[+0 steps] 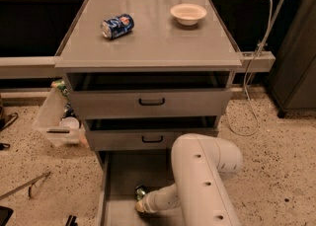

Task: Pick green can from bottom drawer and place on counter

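Observation:
The green can (pixel 140 191) shows as a small shiny green patch on the floor of the open bottom drawer (pixel 118 180), near its middle. My gripper (pixel 140 205) is down inside that drawer at the end of the white arm (pixel 197 180). It is right against the can's near side and hides most of the can. The counter (pixel 153 42) is the flat grey top of the cabinet, far above the gripper.
A blue can (pixel 117 26) lies on its side on the counter's left part. A white bowl (pixel 188 13) stands at the back right. Two upper drawers (pixel 150 102) stand slightly open above the gripper. A clear bin (pixel 57 121) stands on the floor at left, and a cable (pixel 252 106) hangs at right.

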### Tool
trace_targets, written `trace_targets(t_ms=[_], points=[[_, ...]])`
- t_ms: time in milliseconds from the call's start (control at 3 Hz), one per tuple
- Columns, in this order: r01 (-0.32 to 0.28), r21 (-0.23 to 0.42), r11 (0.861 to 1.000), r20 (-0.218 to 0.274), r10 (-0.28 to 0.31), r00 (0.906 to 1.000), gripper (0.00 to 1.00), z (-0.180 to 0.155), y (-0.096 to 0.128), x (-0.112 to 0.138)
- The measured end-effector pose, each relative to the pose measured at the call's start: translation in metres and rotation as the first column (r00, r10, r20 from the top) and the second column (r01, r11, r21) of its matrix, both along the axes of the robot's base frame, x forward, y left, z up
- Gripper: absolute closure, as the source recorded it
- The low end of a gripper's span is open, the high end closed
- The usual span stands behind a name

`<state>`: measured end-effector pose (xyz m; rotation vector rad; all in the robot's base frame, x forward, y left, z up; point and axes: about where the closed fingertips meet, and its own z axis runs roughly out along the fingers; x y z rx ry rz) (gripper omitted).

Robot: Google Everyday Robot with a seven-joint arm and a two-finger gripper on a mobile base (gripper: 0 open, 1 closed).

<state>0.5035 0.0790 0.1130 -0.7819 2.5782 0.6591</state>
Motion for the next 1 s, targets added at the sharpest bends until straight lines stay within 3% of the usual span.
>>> trace_targets(t_ms=[333, 667, 1000], points=[[0.000, 0.000, 1.000, 0.000, 0.000, 1.0000, 1.00, 0.006, -0.001, 0.002], [-0.024, 0.043, 0.999, 0.003, 0.024, 0.9997, 1.00, 0.016, -0.004, 0.004], [-0.108, 0.125, 0.986, 0.093, 0.097, 0.9910, 1.00, 0.012, -0.014, 0.011]])
